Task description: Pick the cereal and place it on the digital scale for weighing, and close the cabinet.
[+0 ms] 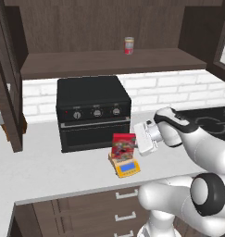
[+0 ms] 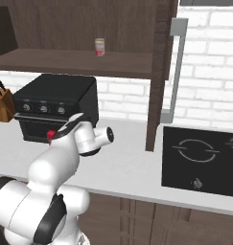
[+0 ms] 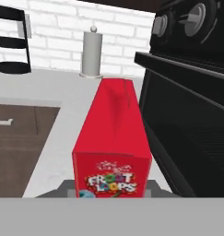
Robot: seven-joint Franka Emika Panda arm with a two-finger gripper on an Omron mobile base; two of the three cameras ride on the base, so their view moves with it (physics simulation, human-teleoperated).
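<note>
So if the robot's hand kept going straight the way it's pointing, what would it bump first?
Most likely the cereal, the red box standing on the digital scale right ahead of the gripper. The black oven sits just beside that line.

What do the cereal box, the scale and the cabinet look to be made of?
The cereal box looks like printed cardboard: flat red faces, sharp edges, colourful front. The digital scale seems yellow-orange plastic with a blue-grey display, though the render leaves that open. The cabinet looks like dark brown wood, going by its grain, with a silver, metal-looking bar handle.
</note>
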